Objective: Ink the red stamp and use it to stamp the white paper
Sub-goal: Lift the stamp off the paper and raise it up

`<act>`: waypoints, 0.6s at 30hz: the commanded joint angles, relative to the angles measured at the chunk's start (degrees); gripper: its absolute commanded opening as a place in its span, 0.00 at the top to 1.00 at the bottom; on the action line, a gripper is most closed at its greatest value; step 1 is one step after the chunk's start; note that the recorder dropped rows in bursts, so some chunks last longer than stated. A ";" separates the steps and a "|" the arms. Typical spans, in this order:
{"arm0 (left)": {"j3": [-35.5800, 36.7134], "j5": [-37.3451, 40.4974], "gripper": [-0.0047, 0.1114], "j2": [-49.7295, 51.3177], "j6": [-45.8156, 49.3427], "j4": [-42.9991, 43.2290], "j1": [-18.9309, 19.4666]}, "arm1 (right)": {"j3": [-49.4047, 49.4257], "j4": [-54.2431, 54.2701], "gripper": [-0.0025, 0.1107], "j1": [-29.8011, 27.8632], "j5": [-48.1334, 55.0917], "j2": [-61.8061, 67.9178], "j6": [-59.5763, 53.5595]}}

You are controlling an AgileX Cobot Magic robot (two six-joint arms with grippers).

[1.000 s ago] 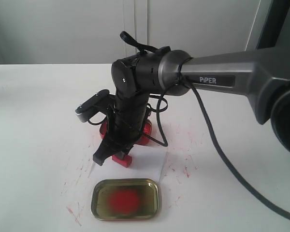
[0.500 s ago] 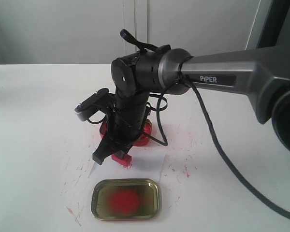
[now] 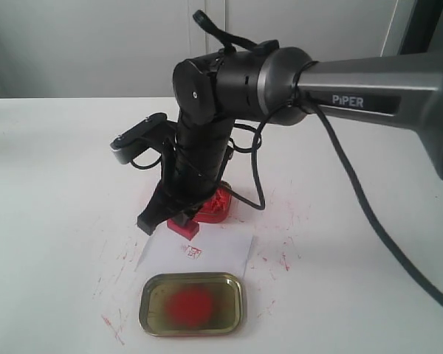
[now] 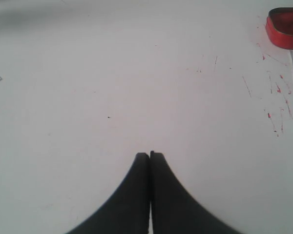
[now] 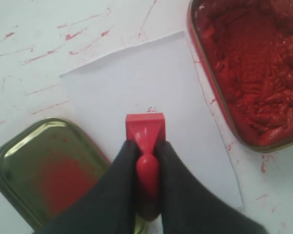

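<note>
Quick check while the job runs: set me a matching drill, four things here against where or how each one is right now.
Things
1. stamp
2. paper
3. lid
4. left gripper

States
A. shut, holding nothing, above bare table
B. gold, with a red smear inside
C. gripped by its knob in the right gripper
D. flat between lid and ink tin, bearing a small red mark

Pairs: 1-C, 2-D, 3-B, 4-A
</note>
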 commanded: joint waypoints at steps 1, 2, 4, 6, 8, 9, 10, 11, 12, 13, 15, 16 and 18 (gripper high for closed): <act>0.39 -0.23 0.96 -0.28 -0.33 -0.56 0.17 | -0.46 0.33 0.98 -0.21 1.23 -2.53 0.74; 0.39 -0.23 0.96 -0.28 -0.33 -0.56 0.17 | -0.46 0.57 0.98 -0.21 1.52 -2.81 0.74; 0.39 -0.23 0.96 -0.28 -0.33 -0.56 0.17 | -0.46 0.81 0.98 -0.21 2.08 -3.58 1.18; 0.39 -0.23 0.96 -0.28 -0.33 -0.56 0.17 | -0.46 1.00 0.98 -0.21 2.95 -4.28 1.35; 0.39 -0.23 0.96 -0.28 -0.33 -0.56 0.17 | -0.46 1.55 0.98 -0.66 4.06 -4.81 1.81; 0.39 -0.23 0.96 -0.28 -0.33 -0.56 0.17 | -0.46 2.11 0.98 -0.89 4.40 -5.08 1.81; 0.39 -0.23 0.96 -0.28 -0.33 -0.56 0.17 | -0.46 2.87 0.98 -1.35 4.83 -5.33 1.81; 0.39 -0.23 0.96 -0.28 -0.33 -0.56 0.17 | -0.33 3.52 0.98 -1.77 5.07 -5.43 1.81; 0.39 -0.23 0.96 -0.28 -0.33 -0.56 0.17 | -0.24 4.58 0.98 -2.28 5.18 -5.73 1.81; 0.39 -0.23 0.96 -0.28 -0.33 -0.56 0.17 | -0.13 5.51 0.98 -2.68 5.29 -5.85 1.81; 0.39 -0.23 0.96 -0.28 -0.33 -0.56 0.17 | 0.09 6.79 0.98 -3.70 5.29 -6.35 2.29; 0.39 -0.23 0.96 -0.28 -0.33 -0.56 0.17 | 0.34 7.06 0.98 -4.11 5.42 -6.61 2.29; 0.39 -0.23 0.96 -0.28 -0.33 -0.56 0.17 | 0.58 7.45 0.98 -5.11 5.57 -7.02 2.29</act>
